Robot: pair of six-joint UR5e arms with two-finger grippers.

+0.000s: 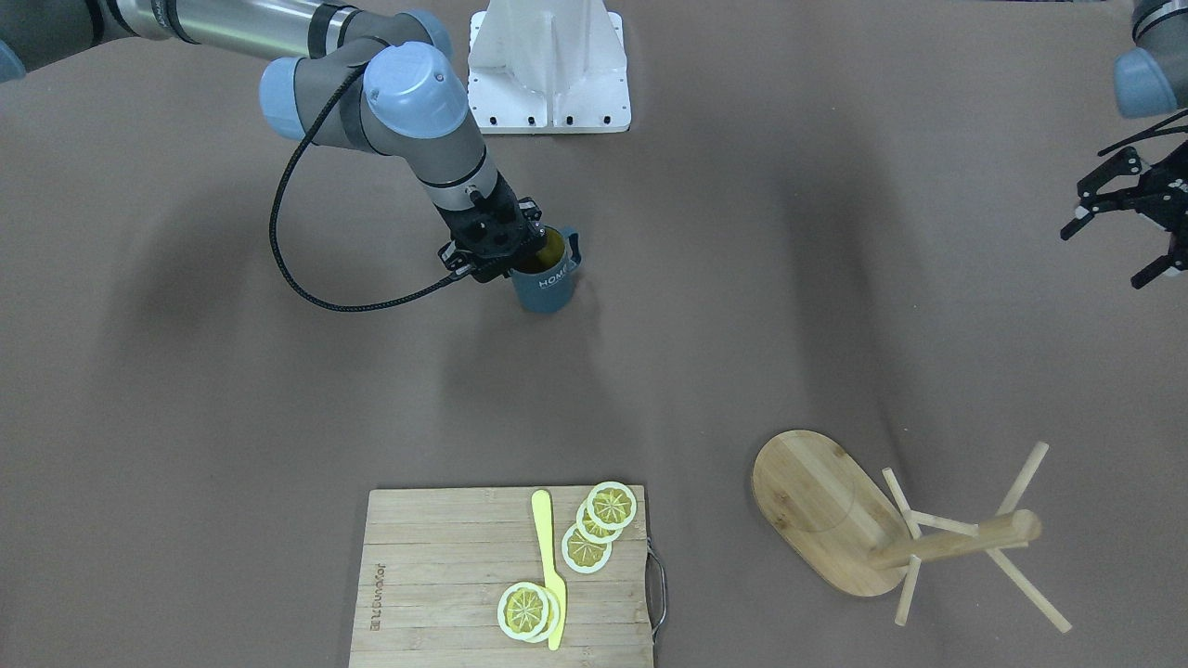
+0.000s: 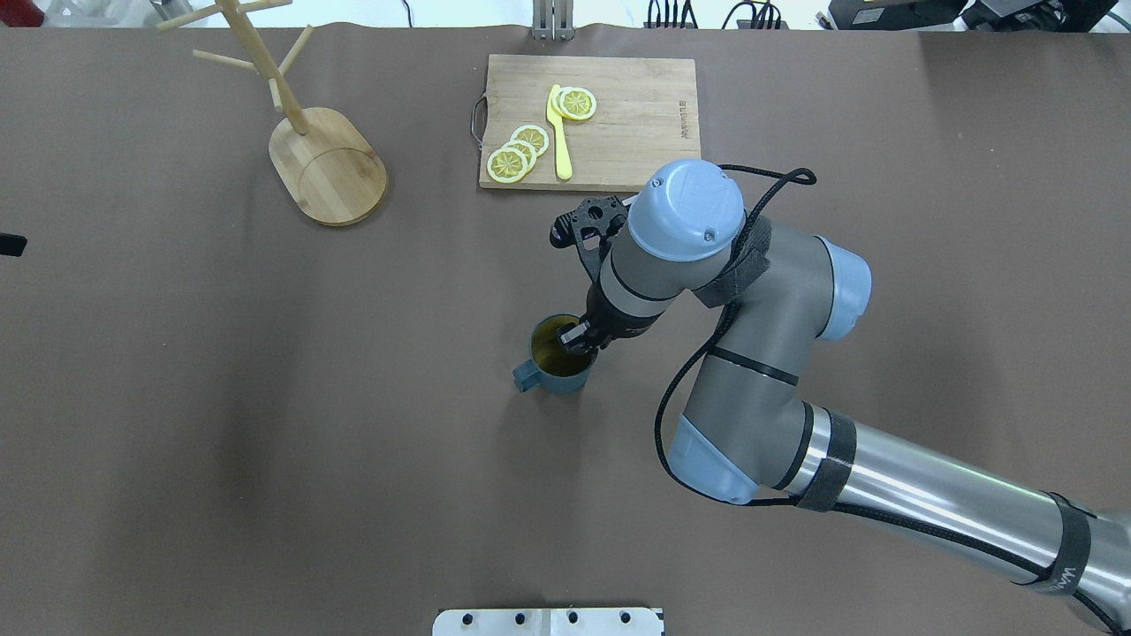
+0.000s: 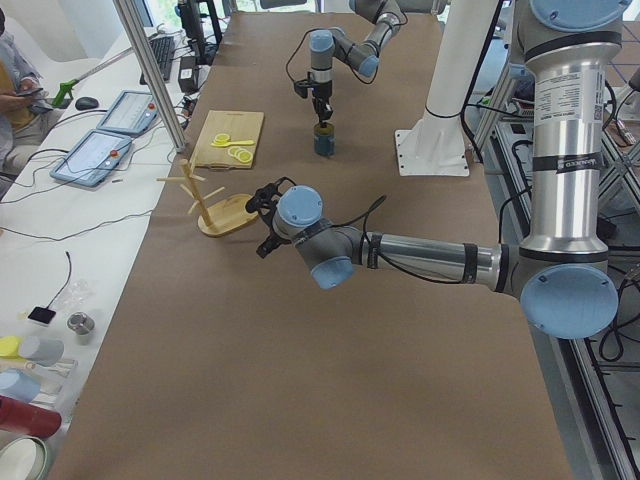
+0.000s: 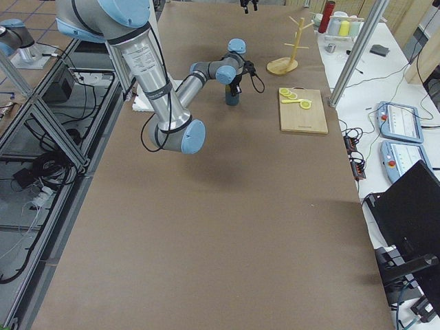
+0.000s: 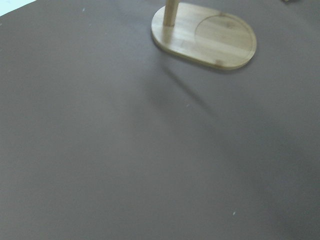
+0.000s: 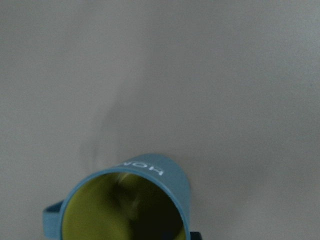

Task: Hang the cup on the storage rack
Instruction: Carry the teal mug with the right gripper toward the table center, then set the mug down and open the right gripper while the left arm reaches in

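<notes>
Right gripper pinches cup by rim, upper centre-left, apparently leaving handle free for peg. Storage rack lower right, well apart. Left gripper spread, empty, right edge.

The right arm enters the overhead view from 4 o'clock, bends at the elbow and turns its wrist down over the counter's middle. The right hand points straight down, its fingers pinched over the rim of the cup on the 2 o'clock side, one fingertip inside. The left arm stretches out high over the counter. The left hand hangs at the overhead view's 9 o'clock edge, fingers spread apart, holding nothing.
</notes>
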